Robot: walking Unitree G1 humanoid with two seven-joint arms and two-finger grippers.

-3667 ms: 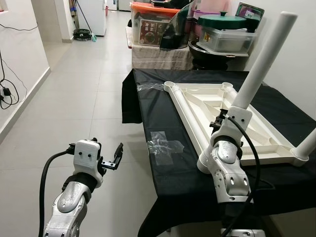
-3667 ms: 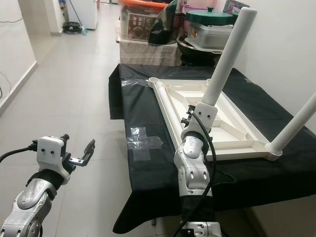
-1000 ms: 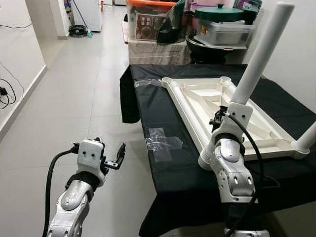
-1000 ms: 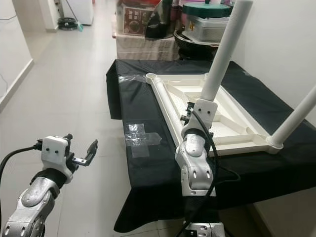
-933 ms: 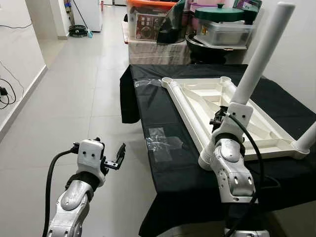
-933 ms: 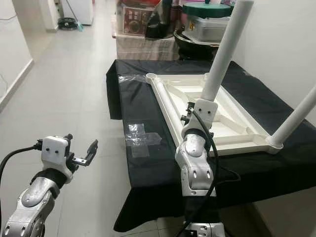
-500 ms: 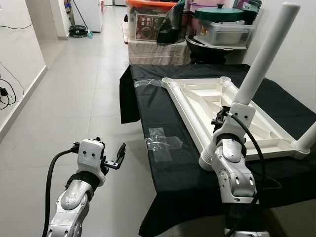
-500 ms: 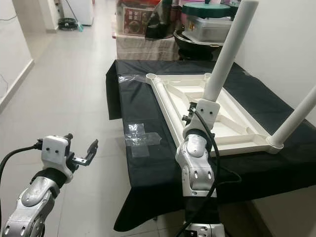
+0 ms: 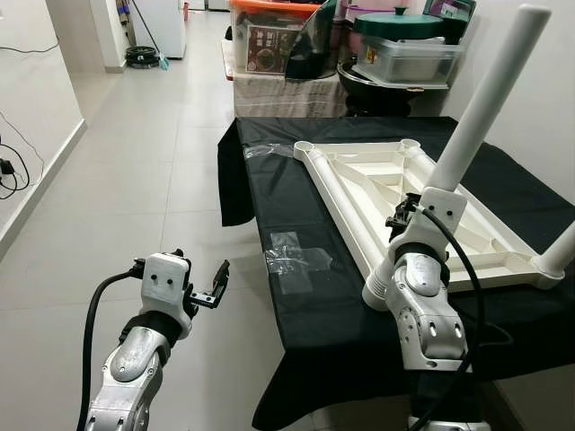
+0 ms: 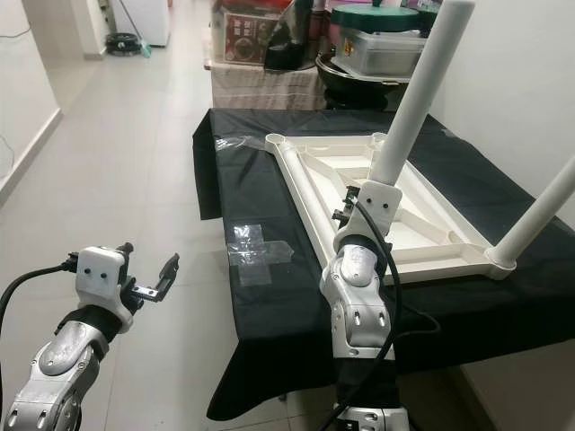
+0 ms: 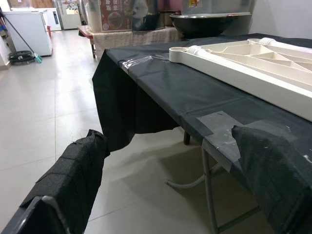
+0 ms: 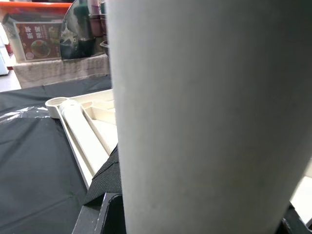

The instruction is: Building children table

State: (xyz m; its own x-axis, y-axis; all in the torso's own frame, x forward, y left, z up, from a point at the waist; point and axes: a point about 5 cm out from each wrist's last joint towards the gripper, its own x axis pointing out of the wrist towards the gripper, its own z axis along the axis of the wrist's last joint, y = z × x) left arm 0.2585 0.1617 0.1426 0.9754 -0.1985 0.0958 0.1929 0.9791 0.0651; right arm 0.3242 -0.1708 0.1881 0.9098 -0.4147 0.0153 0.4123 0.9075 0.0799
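A black-draped tabletop (image 9: 305, 296) carries one cream children's table (image 9: 377, 193), upside down, with one leg (image 9: 559, 256) fitted at its near right corner. The right hand (image 9: 406, 215) pinches a second leg (image 9: 481, 99), tilted above the frame. The left hand (image 9: 214, 287) hangs spread over the floor.

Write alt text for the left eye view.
The right gripper holds a white leg tilted above an upturned white tabletop on a black-draped table. The left gripper hangs open over the tiled floor.
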